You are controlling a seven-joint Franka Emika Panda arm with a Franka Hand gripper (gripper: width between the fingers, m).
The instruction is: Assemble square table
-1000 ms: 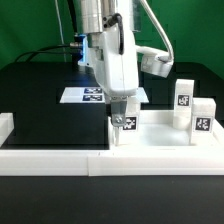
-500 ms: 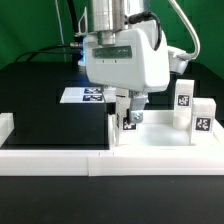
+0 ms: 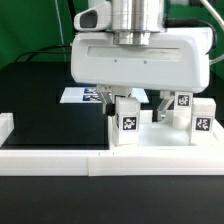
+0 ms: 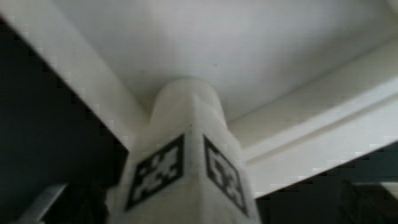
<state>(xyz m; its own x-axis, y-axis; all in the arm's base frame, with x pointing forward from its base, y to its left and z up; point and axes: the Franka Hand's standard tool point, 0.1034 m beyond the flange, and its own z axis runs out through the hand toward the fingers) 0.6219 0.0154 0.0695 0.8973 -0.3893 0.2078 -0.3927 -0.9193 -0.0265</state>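
The square table's white tray-like top (image 3: 165, 137) lies at the exterior view's right. One tagged white leg (image 3: 127, 124) stands upright at its near left corner. My gripper (image 3: 135, 104) hangs open just above that leg, with a finger on each side, and grips nothing. In the wrist view the same leg (image 4: 180, 150) rises toward the camera from the corner of the top (image 4: 267, 50), and its two tagged faces show. Dark blurred fingertips (image 4: 374, 203) sit at the picture's edges, apart from the leg. Two more tagged legs (image 3: 183, 107) (image 3: 203, 118) stand on the far right side.
The marker board (image 3: 80, 95) lies on the black table behind the hand. A long white border rail (image 3: 60, 160) runs along the front, with a raised end (image 3: 5, 125) at the exterior view's left. The wide hand hides much of the middle.
The hand has turned about its upright axis, so it looks larger in the exterior view. The jaws have opened wider over the corner leg, which stays standing in place.
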